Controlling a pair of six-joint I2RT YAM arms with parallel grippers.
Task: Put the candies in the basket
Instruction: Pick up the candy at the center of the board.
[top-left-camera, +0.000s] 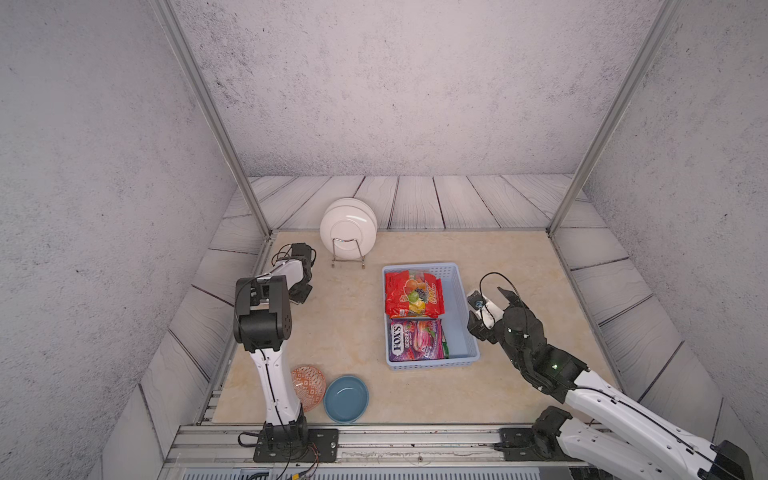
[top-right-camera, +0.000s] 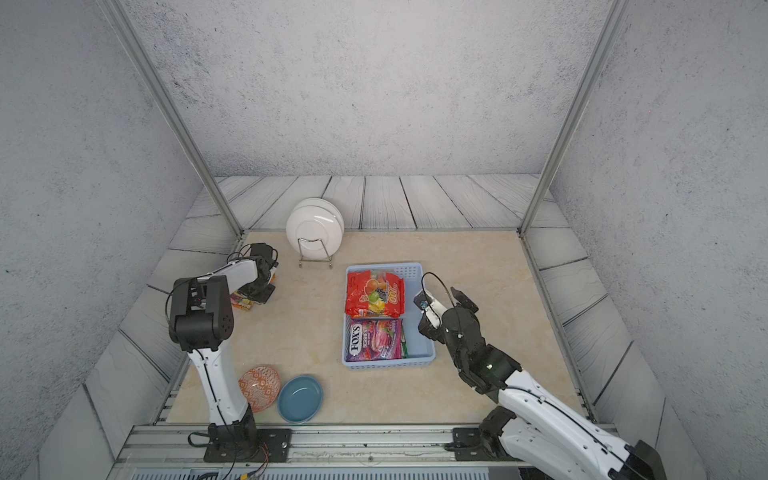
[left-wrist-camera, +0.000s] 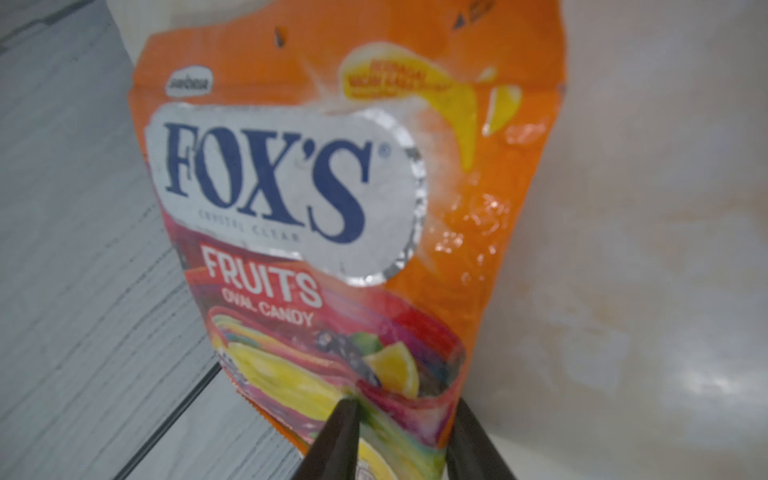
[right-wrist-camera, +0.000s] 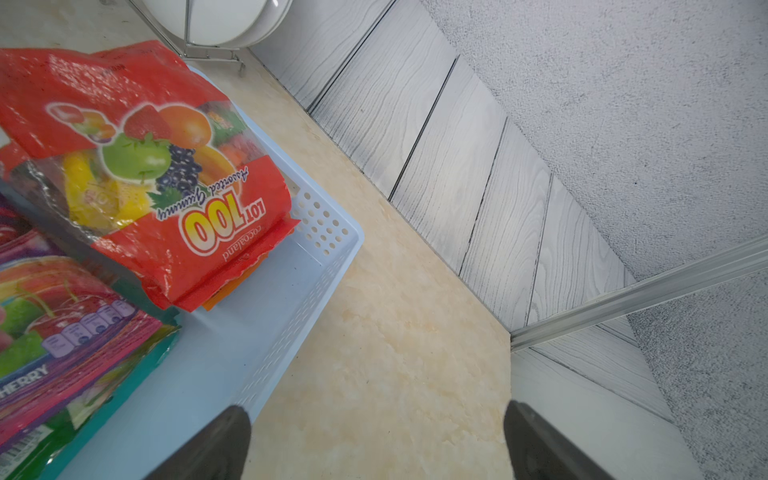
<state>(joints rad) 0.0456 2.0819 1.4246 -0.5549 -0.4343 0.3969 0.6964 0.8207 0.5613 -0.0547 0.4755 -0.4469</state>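
**Left gripper (left-wrist-camera: 405, 403):** The lower edge of an orange candy bag (left-wrist-camera: 332, 208) lies between its two black fingers (left-wrist-camera: 340, 436). The fingers stand a little apart on either side of the bag, and it cannot be told whether they press on it. This bag lies well to the left of the basket (top-left-camera: 457, 332), outside it.

**Right gripper (right-wrist-camera: 378, 440):** The jaws are wide apart and hold nothing. It hangs just beside the basket's right wall.

**In the basket:** A red bag (top-left-camera: 413, 293) lies at the far end and a purple bag (top-left-camera: 415, 338) at the near end, with a teal bag (right-wrist-camera: 145, 365) under the purple one.

**Writing:**
- Orange bag: "FOX'S", "FRUITS OVAL CANDY".
- Red bag: "LOT 100", "Assorted Gummy", "cocoaland".
- Purple bag: "FOX'S BERRIES".

**Surroundings:**
- The table top (top-left-camera: 353, 324) is beige and marble-patterned, bordered by grey plank panels and speckled grey walls.
- White plates (top-left-camera: 347, 226) stand in a wire rack beyond the basket's far left corner.
- A blue bowl (top-left-camera: 345, 399) and an orange patterned bowl (top-left-camera: 311, 384) sit nearer than the basket, to its left.
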